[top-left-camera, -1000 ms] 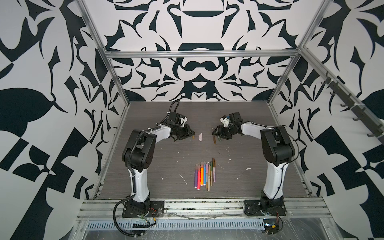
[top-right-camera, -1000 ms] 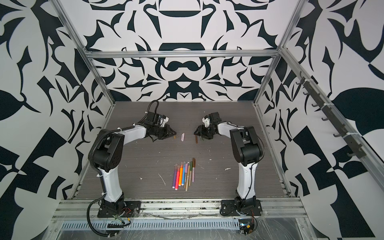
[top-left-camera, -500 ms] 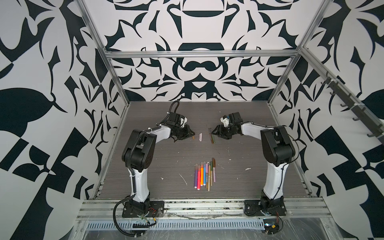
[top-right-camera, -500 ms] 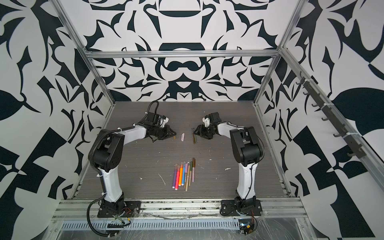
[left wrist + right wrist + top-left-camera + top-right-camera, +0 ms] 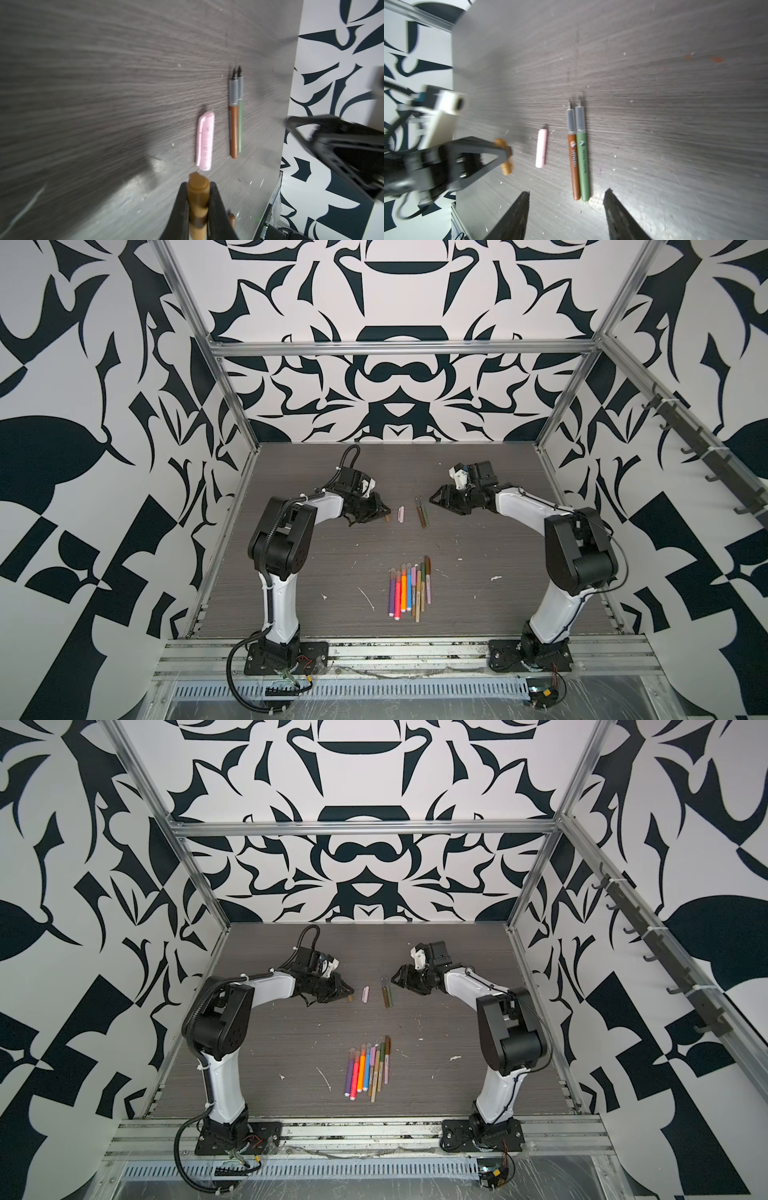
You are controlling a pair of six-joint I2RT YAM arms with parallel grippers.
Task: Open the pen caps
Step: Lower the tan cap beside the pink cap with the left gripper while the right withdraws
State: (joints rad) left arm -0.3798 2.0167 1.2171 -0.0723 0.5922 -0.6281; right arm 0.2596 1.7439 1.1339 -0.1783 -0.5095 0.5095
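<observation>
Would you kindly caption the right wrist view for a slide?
Open right gripper near the uncapped brown pen and green pen, a pink cap beside them; left gripper grips a tan cap.

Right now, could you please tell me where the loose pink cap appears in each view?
In a top view: pink cap between the left gripper and the uncapped pen pair.
In a top view: the same gap.
Left wrist: just past the gripper's tan cap, beside the pair.
Right wrist: between tan cap and pair.
Shared landmark: the uncapped pen pair.
</observation>
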